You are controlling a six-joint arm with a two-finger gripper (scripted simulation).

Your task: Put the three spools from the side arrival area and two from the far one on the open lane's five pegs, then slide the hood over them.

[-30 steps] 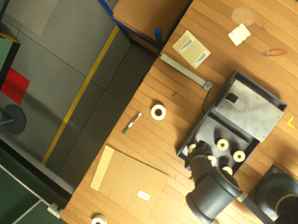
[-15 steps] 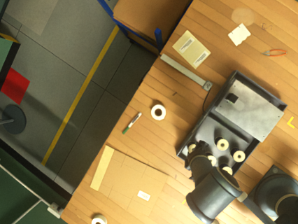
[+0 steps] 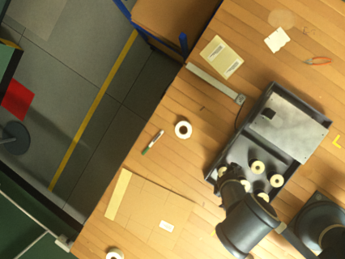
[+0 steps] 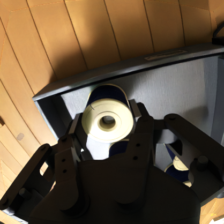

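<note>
My gripper (image 4: 107, 126) (image 3: 225, 173) hangs over the near corner of the dark tray (image 3: 267, 139). Its two fingers clasp a cream spool with a dark winding (image 4: 107, 120) from either side. The spool's hollow core faces the wrist camera, low inside the tray's open lane. Several other cream spools stand in that lane, among them one (image 3: 257, 166) and another (image 3: 277, 180). A grey hood (image 3: 288, 125) covers the far half of the tray. A white roll of tape lies alone on the table to the left. Another (image 3: 114, 254) roll of tape sits at the table's near end.
The tray's raised wall (image 4: 126, 67) runs close ahead of the fingers. A green marker (image 3: 152, 142) and a flat cardboard sheet (image 3: 150, 204) lie left of the tray. A grey bar (image 3: 214, 82), a booklet (image 3: 221, 56) and orange pliers (image 3: 318, 61) lie farther off.
</note>
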